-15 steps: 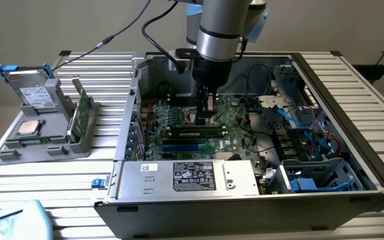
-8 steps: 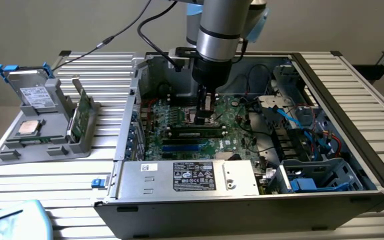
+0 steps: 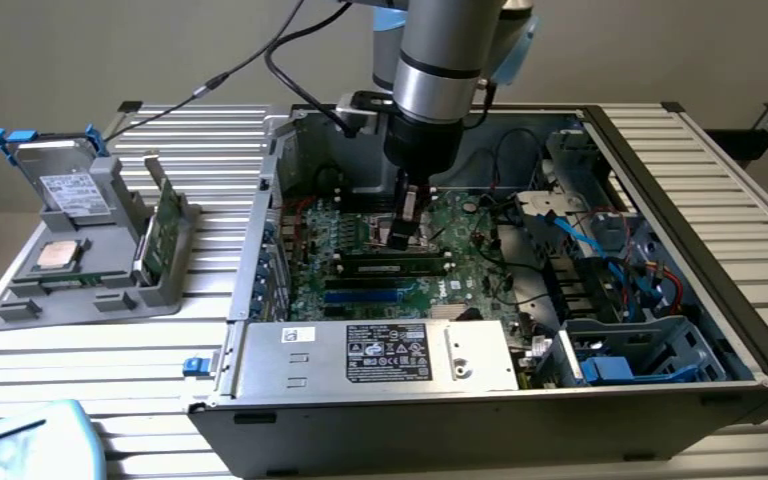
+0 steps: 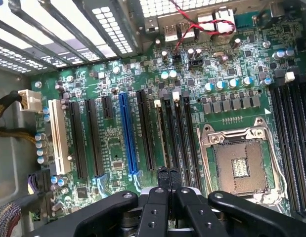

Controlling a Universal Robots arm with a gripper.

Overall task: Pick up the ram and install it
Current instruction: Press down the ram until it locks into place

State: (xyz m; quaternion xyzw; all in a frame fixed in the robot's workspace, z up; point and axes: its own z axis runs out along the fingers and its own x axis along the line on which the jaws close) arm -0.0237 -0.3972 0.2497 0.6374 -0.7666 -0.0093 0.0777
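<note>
The ram (image 3: pixel 387 267), a long thin green stick with black chips, sits on edge in a slot of the large green motherboard (image 3: pixel 315 262), at the centre of the exterior view. The black two-finger gripper (image 3: pixel 395 240) hangs just above it, jaws pressed together and holding nothing. The wrist view shows the gripper's closed tips (image 4: pixel 167 177) over the board's long black slots (image 4: pixel 180 138), beside the open square metal processor socket (image 4: pixel 240 165). The exterior view shows the open black computer case (image 3: pixel 704 330) and, at its left, a grey plastic holder (image 3: pixel 91 290) with another green stick (image 3: pixel 160 230) standing in it.
</note>
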